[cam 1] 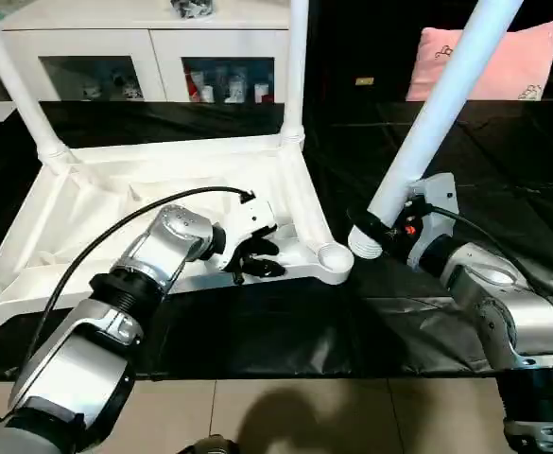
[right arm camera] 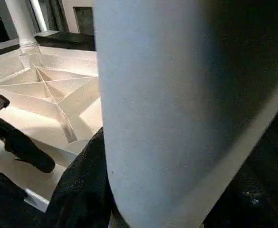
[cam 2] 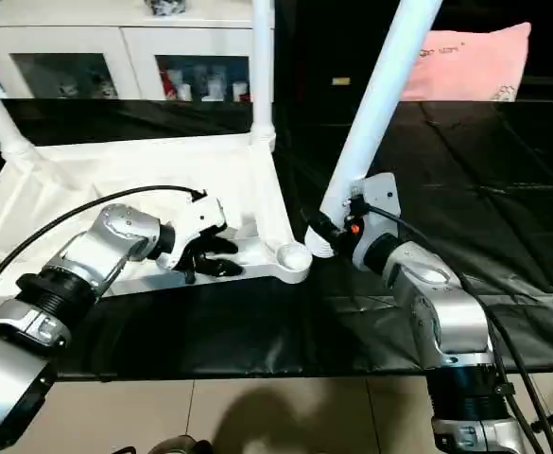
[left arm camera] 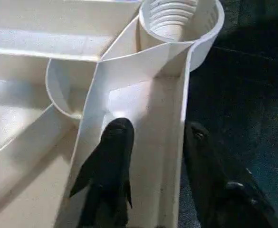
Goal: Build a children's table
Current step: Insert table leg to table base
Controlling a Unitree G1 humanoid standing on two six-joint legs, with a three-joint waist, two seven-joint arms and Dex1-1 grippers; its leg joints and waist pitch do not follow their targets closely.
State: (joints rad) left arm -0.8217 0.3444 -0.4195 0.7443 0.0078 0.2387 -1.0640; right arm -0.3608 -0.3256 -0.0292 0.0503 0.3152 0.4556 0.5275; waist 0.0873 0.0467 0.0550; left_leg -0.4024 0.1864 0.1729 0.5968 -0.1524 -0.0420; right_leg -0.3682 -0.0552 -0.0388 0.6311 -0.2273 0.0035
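Our left gripper (cam 1: pixel 257 257) pinches the tabletop (cam 1: pixel 115 203) rim, our right gripper (cam 2: pixel 337 230) clamps the leg (cam 1: pixel 437 118) (it may miss the socket (cam 1: pixel 334 254) if tilted)

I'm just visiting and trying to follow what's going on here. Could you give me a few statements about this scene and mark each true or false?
1. The tabletop lies underside up on the black cloth. True.
2. The right gripper holds a white leg. True.
3. The near corner socket already has a leg in it. False: it is empty.
4. The left gripper is holding a leg. False: its fingers straddle the tabletop's near edge wall.
5. A pink cushion lies at the back. True.
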